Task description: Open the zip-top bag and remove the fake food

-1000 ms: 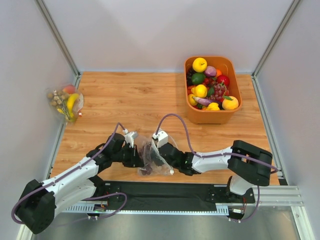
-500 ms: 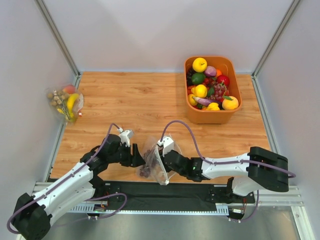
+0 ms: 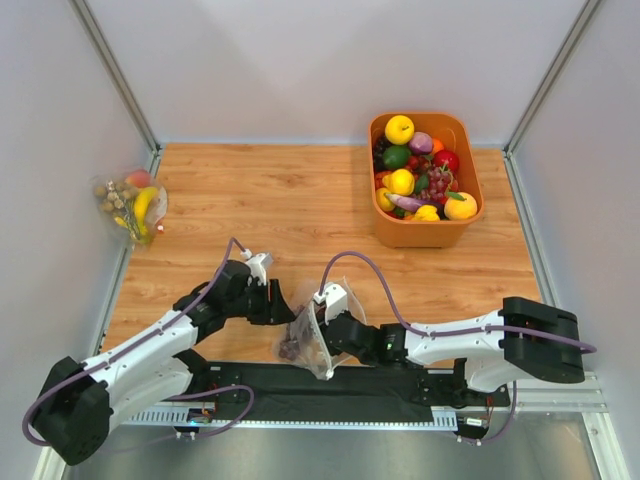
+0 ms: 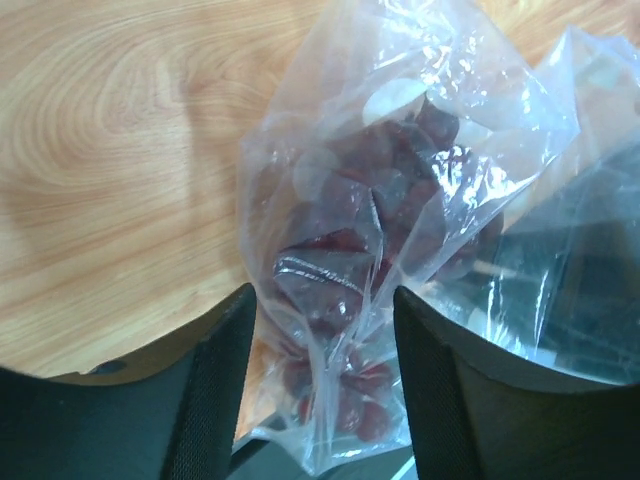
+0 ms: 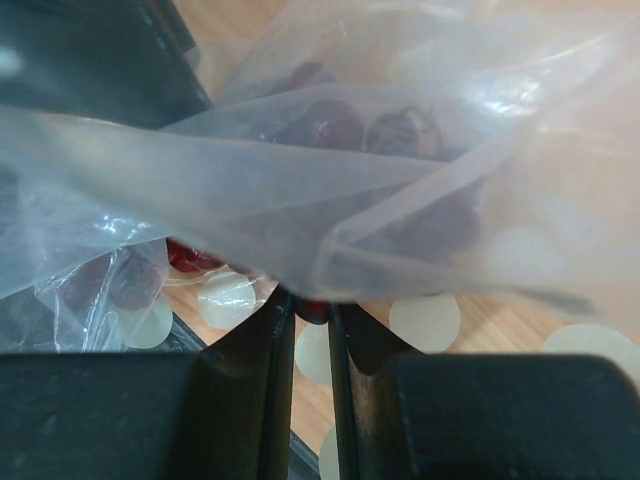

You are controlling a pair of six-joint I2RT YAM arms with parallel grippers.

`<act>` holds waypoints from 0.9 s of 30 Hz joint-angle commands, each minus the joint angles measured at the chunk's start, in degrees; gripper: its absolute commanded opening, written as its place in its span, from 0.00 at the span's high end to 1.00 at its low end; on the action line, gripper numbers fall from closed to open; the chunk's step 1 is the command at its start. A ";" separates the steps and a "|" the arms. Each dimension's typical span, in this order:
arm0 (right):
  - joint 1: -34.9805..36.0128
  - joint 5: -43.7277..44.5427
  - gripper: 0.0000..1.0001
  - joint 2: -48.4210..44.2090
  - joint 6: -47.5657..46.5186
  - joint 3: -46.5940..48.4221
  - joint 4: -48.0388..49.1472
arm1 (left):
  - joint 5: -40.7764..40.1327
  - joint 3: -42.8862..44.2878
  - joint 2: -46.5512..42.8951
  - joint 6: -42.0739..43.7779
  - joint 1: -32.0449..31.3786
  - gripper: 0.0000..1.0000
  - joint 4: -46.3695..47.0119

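Observation:
The zip-top bag [image 3: 304,333], clear with pale round spots, hangs crumpled at the table's near edge between the two arms. Dark purple grapes [image 4: 340,250] of the fake food show through the film; no other fruit shows inside. My left gripper [image 3: 287,306] stands open just left of the bag. In the left wrist view the bag [image 4: 400,150] lies between its spread fingers [image 4: 215,390], apart from both. My right gripper [image 3: 325,335] is shut on a red grape inside the bag, with the jaws a narrow slit.
An orange bin [image 3: 470,138] heaped with plastic fruit stands at the back right. A second clear bag [image 3: 130,205] with a banana, a peach and brown nuts lies at the left edge. The black base rail [image 3: 330,385] runs under the spotted bag.
My left gripper opened and moved a little toward the back of the table. My right gripper closed tighter and carried the bag toward the near edge.

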 commanded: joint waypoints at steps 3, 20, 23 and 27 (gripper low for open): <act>0.76 2.82 1.00 -1.41 1.68 -0.61 -0.64 | 3.47 1.31 2.02 -1.34 -0.20 0.62 5.28; 0.76 6.87 1.00 -6.59 6.34 -3.16 -5.74 | -3.38 0.61 -3.52 1.03 -0.02 1.00 -2.72; 0.76 7.22 1.00 -10.45 6.60 -4.83 -8.19 | -3.38 0.70 -2.82 1.04 0.33 1.00 -2.72; 0.76 8.45 1.00 -17.83 7.57 -7.02 -10.56 | -3.29 0.34 -2.82 1.38 0.68 1.00 -2.72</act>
